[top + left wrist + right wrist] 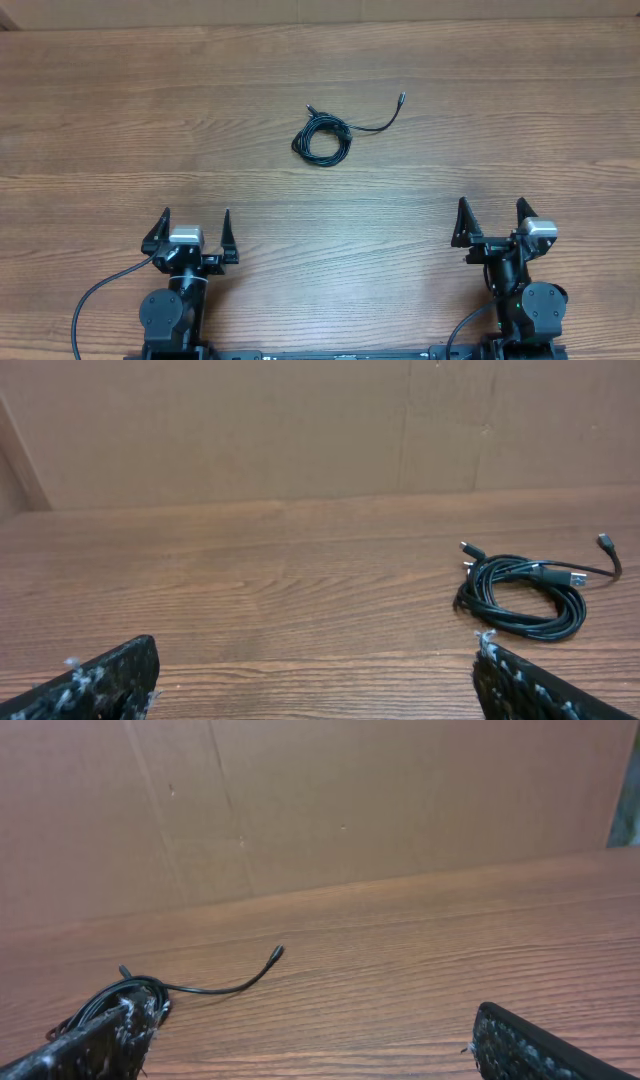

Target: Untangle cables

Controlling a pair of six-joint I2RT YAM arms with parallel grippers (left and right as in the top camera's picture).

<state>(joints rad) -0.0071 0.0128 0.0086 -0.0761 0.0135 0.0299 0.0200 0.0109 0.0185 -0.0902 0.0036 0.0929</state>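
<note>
The cables (323,139) lie as one small black coil on the wooden table, far centre, with one loose end curving right to a plug (402,98) and a short plug end at the upper left. The coil shows at the right in the left wrist view (522,598) and at the lower left in the right wrist view (120,992), partly hidden behind a finger. My left gripper (195,232) is open and empty near the front left. My right gripper (492,222) is open and empty near the front right. Both are well short of the coil.
The wooden table (120,120) spreads all round the coil. A brown cardboard wall (300,420) stands along the far edge. Thick black wires (100,290) run from the arm bases at the front edge.
</note>
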